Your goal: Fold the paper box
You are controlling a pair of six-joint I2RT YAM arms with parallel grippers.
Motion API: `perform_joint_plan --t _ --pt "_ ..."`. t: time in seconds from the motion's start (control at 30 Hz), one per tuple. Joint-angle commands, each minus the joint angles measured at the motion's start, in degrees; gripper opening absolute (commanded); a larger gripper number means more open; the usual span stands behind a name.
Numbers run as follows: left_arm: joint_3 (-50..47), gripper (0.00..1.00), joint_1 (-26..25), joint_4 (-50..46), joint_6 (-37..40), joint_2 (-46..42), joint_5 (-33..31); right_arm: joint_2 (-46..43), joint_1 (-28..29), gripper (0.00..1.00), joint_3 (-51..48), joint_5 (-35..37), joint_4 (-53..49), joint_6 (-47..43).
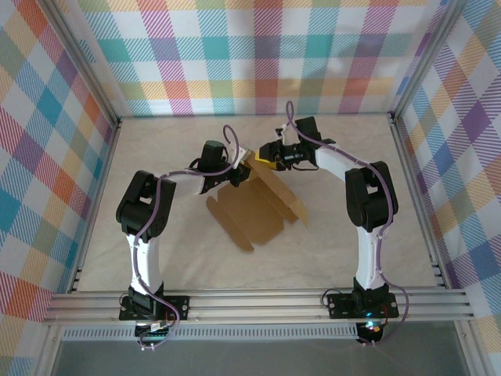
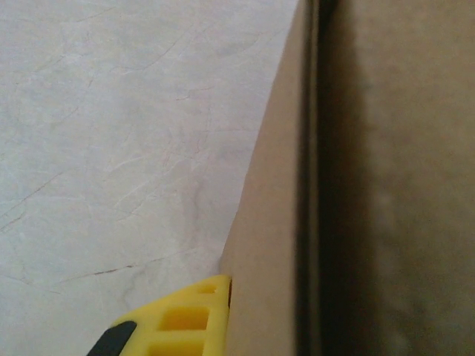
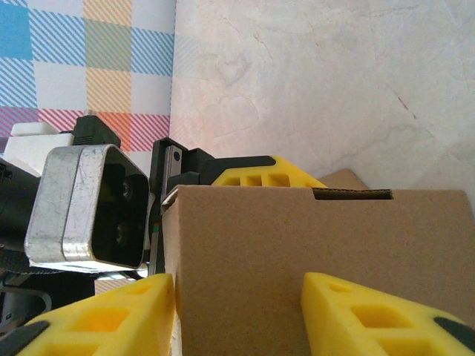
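The paper box [image 1: 252, 210] is a brown cardboard sheet, partly folded, lying mid-table with one side wall raised at its far end. My left gripper [image 1: 237, 175] is shut on that raised wall; in the left wrist view one yellow finger [image 2: 182, 319] presses flat against the cardboard [image 2: 274, 222] and the other finger is hidden behind it. My right gripper [image 1: 263, 155] stands open just past the same end. Its two yellow fingers [image 3: 111, 319] are spread wide in front of the upright panel [image 3: 297, 237], the left one beside the panel's corner.
The left arm's wrist camera housing [image 3: 89, 204] and one of its yellow fingers [image 3: 271, 176] sit close behind the panel, facing my right gripper. Plaid walls and metal posts [image 1: 90, 74] enclose the pale marbled table [image 1: 391, 157].
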Motion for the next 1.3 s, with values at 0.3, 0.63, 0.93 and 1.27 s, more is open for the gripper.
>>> perform_joint_plan --t 0.3,0.63,0.93,1.27 --pt "-4.4 0.00 0.4 -0.9 -10.2 -4.7 4.4 -4.9 -1.4 0.61 -6.9 -0.5 4.3 3.3" --pt "-12.7 0.02 -3.4 1.2 -5.9 -10.7 -10.8 -5.8 -1.4 0.60 -11.6 -2.5 9.6 5.0" --pt "-18.9 0.02 -7.7 2.2 -6.8 -16.1 -24.3 -7.4 -1.8 0.67 -10.5 -3.0 3.6 -2.3" --pt "-22.4 0.08 -9.4 7.0 -7.4 -15.9 -27.6 -7.1 -1.3 0.66 -11.0 -7.9 4.6 -3.2"
